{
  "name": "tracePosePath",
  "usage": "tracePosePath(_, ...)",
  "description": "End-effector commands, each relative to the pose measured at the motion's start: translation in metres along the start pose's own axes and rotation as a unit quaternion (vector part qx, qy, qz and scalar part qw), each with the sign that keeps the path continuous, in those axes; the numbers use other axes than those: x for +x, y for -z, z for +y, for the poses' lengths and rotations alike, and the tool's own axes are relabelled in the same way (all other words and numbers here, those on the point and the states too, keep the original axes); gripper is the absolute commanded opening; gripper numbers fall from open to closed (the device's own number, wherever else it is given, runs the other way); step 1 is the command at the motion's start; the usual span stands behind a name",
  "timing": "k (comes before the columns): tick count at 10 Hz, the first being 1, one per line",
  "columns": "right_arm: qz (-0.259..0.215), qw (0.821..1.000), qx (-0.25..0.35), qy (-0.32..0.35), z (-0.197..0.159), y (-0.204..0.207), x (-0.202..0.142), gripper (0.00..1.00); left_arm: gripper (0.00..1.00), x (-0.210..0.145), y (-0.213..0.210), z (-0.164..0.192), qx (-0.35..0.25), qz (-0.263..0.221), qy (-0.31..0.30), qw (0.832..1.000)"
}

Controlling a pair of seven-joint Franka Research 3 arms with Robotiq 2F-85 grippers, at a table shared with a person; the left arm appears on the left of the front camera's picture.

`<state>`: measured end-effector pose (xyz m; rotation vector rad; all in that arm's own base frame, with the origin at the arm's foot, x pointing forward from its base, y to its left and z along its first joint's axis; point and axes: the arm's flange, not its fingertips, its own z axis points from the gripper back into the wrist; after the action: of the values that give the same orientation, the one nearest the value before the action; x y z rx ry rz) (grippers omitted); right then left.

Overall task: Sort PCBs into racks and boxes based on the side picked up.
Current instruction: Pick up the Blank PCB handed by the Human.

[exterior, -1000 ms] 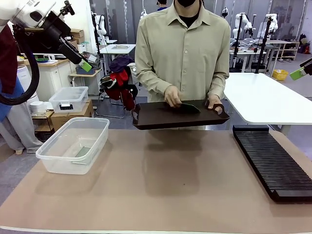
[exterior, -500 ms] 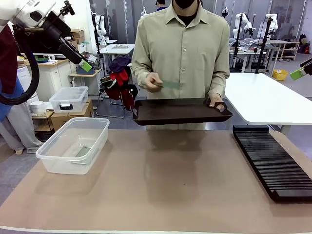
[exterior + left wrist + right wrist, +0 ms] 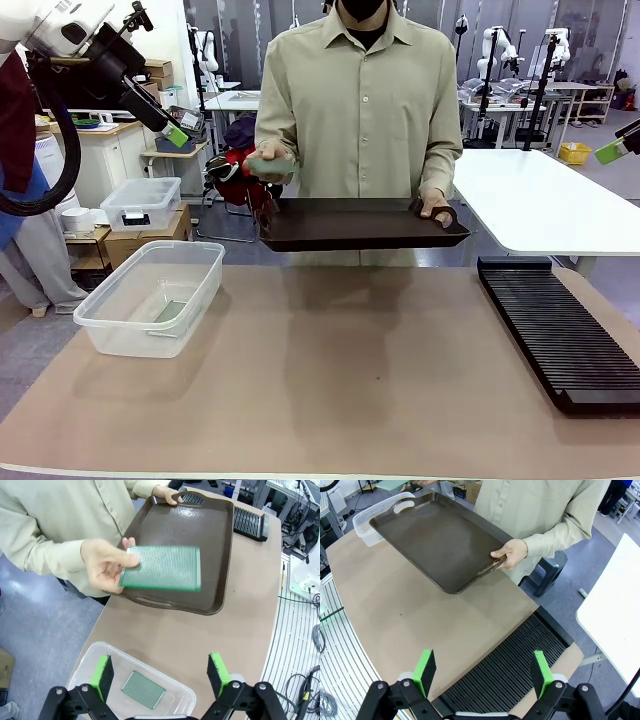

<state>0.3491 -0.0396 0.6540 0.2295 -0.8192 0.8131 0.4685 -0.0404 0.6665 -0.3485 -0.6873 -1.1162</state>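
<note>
My left gripper point(image 3: 159, 662), fingers spread wide and holding nothing, hangs over the clear tub point(image 3: 150, 667), where one green PCB point(image 3: 143, 690) lies flat between my fingertips. Beyond them, a person's hand point(image 3: 105, 565) holds a second PCB point(image 3: 162, 568), blurred, above a dark brown tray point(image 3: 200, 540). My right gripper point(image 3: 482, 657), equally open, hovers over the black slotted rack point(image 3: 515, 675).

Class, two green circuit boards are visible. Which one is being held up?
The board in the person's hand, above the brown tray; the other board lies flat inside the clear tub.
</note>
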Motion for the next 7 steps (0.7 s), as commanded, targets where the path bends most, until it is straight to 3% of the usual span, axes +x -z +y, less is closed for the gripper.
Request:
tracePosePath(1, -0.002, 1.0, 0.006, 0.0, 0.0006, 0.0014, 0.0003, 1.0, 1.0, 0.0005, 0.0007, -0.0004, -0.001, 0.0, -0.001, 1.0)
tracePosePath(7, -0.002, 1.0, 0.006, 0.0, 0.0006, 0.0014, 0.0003, 1.0, 1.0, 0.0005, 0.0007, -0.0004, -0.001, 0.0, -0.001, 1.0)
